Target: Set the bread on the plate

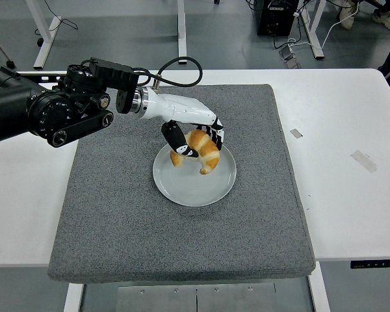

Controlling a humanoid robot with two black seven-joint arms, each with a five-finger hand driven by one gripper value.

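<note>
A golden croissant (203, 151) is held in my left hand (194, 141), whose black and white fingers are curled around it from above and behind. The bread hangs over the far half of a round pale grey plate (194, 188), close above its surface; I cannot tell whether it touches. The plate lies near the middle of a grey felt mat (182, 221). My left arm reaches in from the left edge. No right arm shows.
The mat covers the centre of the white table (351, 195). Two small tape scraps (297, 133) lie on the table to the right. A black cable (182, 68) loops above the wrist. Desk legs and a black box stand on the floor behind.
</note>
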